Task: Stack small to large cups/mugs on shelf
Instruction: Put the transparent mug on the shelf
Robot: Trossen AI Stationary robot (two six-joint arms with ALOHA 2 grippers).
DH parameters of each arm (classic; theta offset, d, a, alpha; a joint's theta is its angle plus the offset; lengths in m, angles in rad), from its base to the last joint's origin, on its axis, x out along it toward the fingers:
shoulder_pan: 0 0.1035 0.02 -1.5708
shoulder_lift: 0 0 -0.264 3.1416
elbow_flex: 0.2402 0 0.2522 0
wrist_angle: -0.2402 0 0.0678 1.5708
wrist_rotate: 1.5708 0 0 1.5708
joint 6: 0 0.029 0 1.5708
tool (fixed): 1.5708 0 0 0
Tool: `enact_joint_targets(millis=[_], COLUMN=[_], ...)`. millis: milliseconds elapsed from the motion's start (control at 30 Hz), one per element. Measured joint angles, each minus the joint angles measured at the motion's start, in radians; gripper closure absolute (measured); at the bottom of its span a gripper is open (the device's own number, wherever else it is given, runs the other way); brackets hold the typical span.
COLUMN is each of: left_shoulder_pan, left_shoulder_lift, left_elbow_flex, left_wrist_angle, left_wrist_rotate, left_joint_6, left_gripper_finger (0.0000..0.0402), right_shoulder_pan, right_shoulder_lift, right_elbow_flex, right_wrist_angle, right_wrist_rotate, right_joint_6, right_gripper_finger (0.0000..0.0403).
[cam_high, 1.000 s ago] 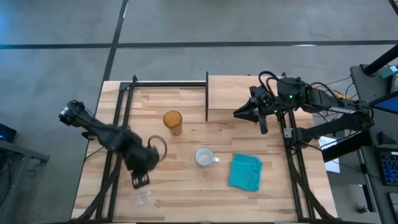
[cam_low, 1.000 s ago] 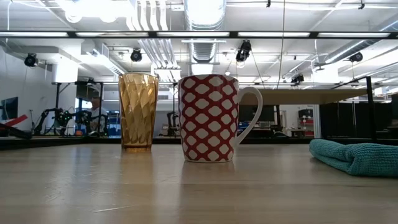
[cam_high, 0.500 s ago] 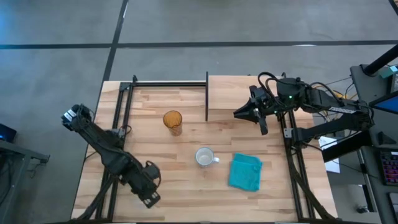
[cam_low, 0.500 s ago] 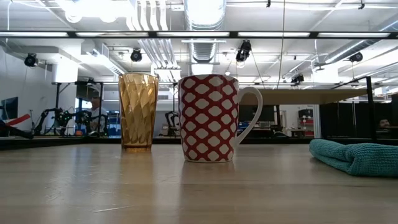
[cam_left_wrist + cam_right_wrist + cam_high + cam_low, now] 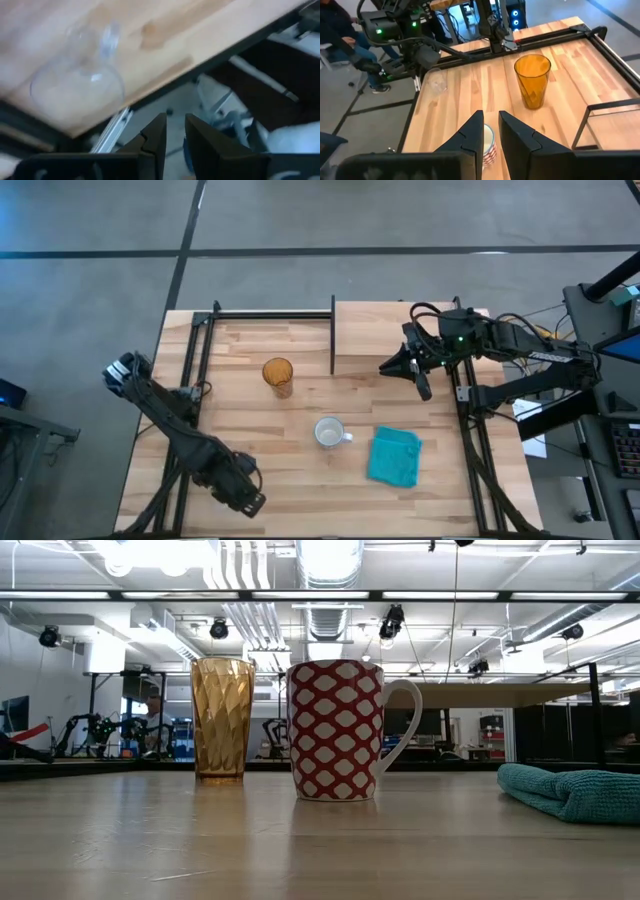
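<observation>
A tiny clear glass cup (image 5: 77, 87) rests on the table close to its edge; it also shows in the right wrist view (image 5: 437, 82). My left gripper (image 5: 252, 502) is shut and hovers near the table's near left edge, above the cup and apart from it (image 5: 173, 120). An amber tumbler (image 5: 278, 375) and a red-and-white patterned mug (image 5: 328, 432) stand upright on the table. The light-wood shelf (image 5: 385, 332) is at the far right. My right gripper (image 5: 385, 367) is shut and empty at the shelf's near edge.
A teal cloth (image 5: 395, 457) lies right of the mug. Black frame rails (image 5: 270, 313) run along the table's far and side edges. A thin black post (image 5: 332, 335) stands at the shelf's left end. A person (image 5: 335, 30) sits beyond the table.
My left gripper has swung toward the table's near edge, from left of the mug to above the spot where the glass cup showed. The cups have stayed where they were.
</observation>
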Motion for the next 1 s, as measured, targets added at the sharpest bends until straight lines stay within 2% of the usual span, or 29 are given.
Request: enact_joint_targets(millis=[67,167,433,733,1000], left_shoulder_pan=[-0.002,-0.010,-0.012,-0.013,-0.012], left_shoulder_lift=[0.014,0.033,0.069,0.098,0.097], left_elbow_flex=[0.000,-0.001,-0.012,-0.037,-0.035], left_wrist_angle=[-0.008,-0.027,-0.027,-0.135,-0.103], left_wrist_rotate=[0.063,0.085,0.070,0.066,0.050], left_joint_6=[-0.019,-0.066,-0.076,-0.072,-0.072], left_gripper_finger=[0.0345,0.0345,0.0345,0.0345,0.0345], right_shoulder_pan=[0.000,0.000,-0.002,-0.002,-0.002], right_shoulder_lift=[0.000,0.000,0.000,0.000,0.000], right_elbow_flex=[0.000,0.000,0.000,0.000,0.000], right_wrist_angle=[0.000,0.001,0.003,0.006,0.013], right_wrist_rotate=[0.000,0.000,0.015,0.018,0.019], right_joint_6=[-0.025,-0.052,-0.075,-0.075,-0.075], right_gripper_finger=[0.0349,0.0349,0.0349,0.0349,0.0349])
